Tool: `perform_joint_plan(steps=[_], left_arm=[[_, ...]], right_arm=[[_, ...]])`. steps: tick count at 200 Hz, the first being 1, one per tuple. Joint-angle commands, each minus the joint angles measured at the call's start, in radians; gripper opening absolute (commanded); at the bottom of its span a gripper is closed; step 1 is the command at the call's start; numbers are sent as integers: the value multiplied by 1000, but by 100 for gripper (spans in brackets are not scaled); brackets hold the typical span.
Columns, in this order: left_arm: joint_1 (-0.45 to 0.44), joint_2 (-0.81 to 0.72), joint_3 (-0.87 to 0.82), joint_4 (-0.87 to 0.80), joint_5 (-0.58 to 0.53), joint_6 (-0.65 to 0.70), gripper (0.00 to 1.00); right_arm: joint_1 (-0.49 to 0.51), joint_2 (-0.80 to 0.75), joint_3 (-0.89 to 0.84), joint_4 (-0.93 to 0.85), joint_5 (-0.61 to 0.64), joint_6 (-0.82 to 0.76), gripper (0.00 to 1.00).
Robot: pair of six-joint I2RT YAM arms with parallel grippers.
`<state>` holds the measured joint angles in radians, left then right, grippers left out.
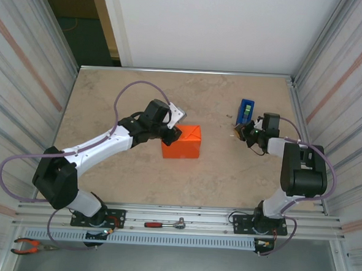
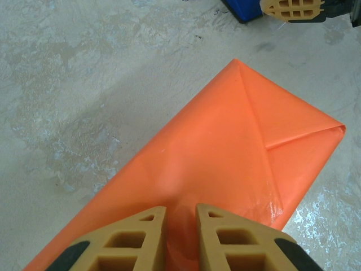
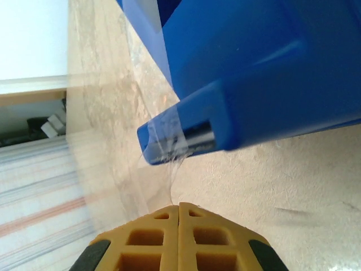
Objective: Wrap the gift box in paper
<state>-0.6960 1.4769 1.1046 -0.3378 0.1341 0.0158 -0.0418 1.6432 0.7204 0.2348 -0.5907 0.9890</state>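
Note:
The gift box (image 1: 183, 142) lies mid-table, covered in the bright orange paper (image 2: 225, 147), with a triangular fold across its top. My left gripper (image 1: 170, 135) is at the box's left end. In the left wrist view it (image 2: 180, 212) is partly open, with orange paper showing between its tan fingers. My right gripper (image 1: 242, 134) sits just in front of the blue tape dispenser (image 1: 246, 110). Seen from the right wrist, this gripper (image 3: 179, 204) is shut on a thin strand of clear tape (image 3: 172, 175) that runs up to the dispenser's cutter end (image 3: 169, 138).
Striped, cloth-like walls close in the table on the left and right (image 1: 333, 65). A red-handled tool (image 1: 163, 224) lies on the near rail and orange pliers (image 1: 30, 245) lie at the bottom left. Bare tabletop (image 1: 146, 96) stretches behind the box.

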Motion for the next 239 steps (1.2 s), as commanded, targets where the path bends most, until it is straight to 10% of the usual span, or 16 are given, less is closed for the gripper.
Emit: perform_joint_plan(steps=[1, 70, 155, 239], left_arm=[[-19, 22, -49, -122, 17, 14, 20], [-18, 29, -51, -117, 17, 16, 20], [-19, 32, -52, -121, 4, 20, 19], [-19, 34, -52, -122, 9, 20, 19]], right_arm=[[-29, -10, -13, -72, 11, -37, 0], [-148, 86, -75, 21, -9, 3, 0], [38, 269, 48, 96, 27, 65, 0], [23, -48, 18, -48, -35, -9, 0]])
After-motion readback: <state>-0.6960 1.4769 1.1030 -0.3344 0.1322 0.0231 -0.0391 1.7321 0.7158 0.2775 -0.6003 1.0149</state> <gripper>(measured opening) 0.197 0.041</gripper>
